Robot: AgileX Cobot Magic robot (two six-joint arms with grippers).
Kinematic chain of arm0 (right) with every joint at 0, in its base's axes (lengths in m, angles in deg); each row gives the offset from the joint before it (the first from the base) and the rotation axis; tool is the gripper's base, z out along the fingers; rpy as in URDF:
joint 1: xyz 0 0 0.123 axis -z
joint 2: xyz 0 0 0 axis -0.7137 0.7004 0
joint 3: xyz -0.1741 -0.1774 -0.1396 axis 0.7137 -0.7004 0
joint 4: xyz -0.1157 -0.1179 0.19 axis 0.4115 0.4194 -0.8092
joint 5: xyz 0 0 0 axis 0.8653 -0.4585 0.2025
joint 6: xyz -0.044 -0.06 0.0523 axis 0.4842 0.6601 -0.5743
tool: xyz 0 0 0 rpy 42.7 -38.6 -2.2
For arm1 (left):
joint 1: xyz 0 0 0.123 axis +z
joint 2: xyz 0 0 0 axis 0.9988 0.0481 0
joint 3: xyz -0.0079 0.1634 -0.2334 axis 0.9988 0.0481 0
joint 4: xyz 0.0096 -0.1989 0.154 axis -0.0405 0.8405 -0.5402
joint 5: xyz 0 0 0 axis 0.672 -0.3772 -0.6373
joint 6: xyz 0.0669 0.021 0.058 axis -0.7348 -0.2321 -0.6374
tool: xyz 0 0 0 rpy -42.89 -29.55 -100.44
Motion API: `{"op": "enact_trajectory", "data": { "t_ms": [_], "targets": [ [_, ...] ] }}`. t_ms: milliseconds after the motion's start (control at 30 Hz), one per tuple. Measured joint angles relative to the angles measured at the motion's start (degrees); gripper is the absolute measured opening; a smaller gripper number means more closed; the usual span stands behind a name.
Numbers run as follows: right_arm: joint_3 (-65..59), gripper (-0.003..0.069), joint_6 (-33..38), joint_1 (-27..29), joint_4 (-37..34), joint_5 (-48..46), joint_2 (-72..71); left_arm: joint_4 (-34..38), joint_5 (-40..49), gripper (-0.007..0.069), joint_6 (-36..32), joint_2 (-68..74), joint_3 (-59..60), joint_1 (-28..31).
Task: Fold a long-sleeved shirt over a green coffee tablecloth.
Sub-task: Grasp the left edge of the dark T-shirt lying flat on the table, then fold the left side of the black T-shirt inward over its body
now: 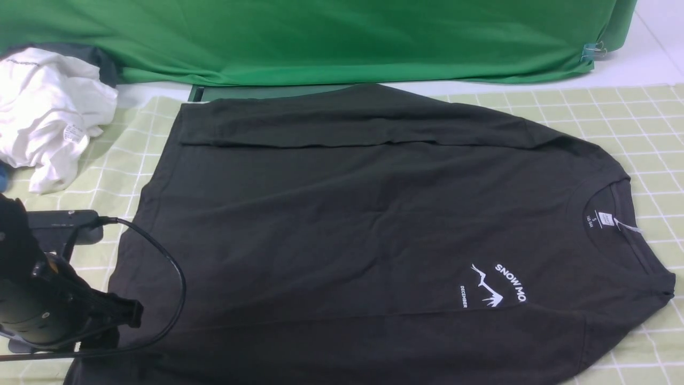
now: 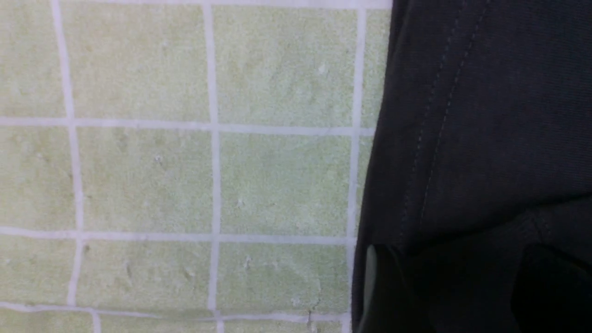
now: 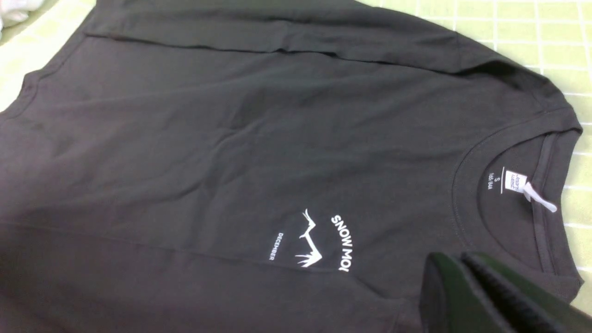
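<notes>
Pale yellow-green tablecloth with a grid of thin white lines [image 1: 588, 120] lies beneath the task's garment, a black long-sleeved knit shirt with a small white mountain logo [image 1: 374, 224], spread with its collar toward the robot's right and its hem toward the left. Both sleeves appear to be laid inward along the body, so the step in hand is probably gathering the hem end for the next fold. At that end, the black left gripper [image 2: 462, 277] has its fingers apart, straddling cloth near the hem without pinching it. To do this well, it should catch the body and the sleeve end together, close to the edge, without nipping the tablecloth, then lift low and evenly; a shallow bite could pull out one layer and wrinkle the rest. The dark right gripper [image 3: 471, 273], with its fingers together and no cloth visibly between them, is over the collar end; it would need to part before taking a share of the fold. Gridded cloth shows beyond the collar, giving some room there, while the crumpled white garment [image 1: 48, 112] lies near the far hem corner and calls for a tight path. Along the near side the shirt runs out of the front view, so its margin there cannot be judged.
</notes>
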Motion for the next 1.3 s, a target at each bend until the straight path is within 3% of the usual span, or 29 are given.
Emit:
{"op": "enact_trajectory", "data": {
  "t_ms": [133, 733, 1000, 1033, 1067, 1133, 1300],
  "targets": [
    [0.0, 0.0043, 0.05, 0.0, 0.0, 0.0, 0.0, -0.73, -0.35, 0.0398, 1.06, 0.0, 0.0, 0.0],
    [0.0, 0.0056, 1.13, 0.0, 0.0, -0.42, 0.0, 1.34, -0.06, 0.04, 1.19, 5.61, 0.0, 0.0],
    [0.0, 0.0067, 1.19, 0.0, 0.0, -0.48, 0.0, 1.57, -0.22, 0.0237, 0.92, 5.82, 0.0, 0.0],
    [0.0, 0.0069, 1.19, 0.0, 0.0, -0.48, 0.0, 1.57, 0.32, 0.0136, 0.41, 5.82, -0.08, 0.0],
    [0.0, 0.007, 1.19, 0.0, 0.0, -0.48, 0.0, 1.57, 0.32, 0.0136, 0.41, 5.82, -0.08, 0.0],
    [0.0, 0.007, 1.19, 0.0, 0.0, -0.48, 0.0, 1.57, 1.67, 0.0057, -0.83, 5.82, -0.55, 0.0],
    [0.0, 0.007, 1.19, 0.0, 0.0, -0.48, 0.0, 1.96, 5.99, 0.0021, -2.45, 5.76, -2.44, 0.0]
  ]
}}
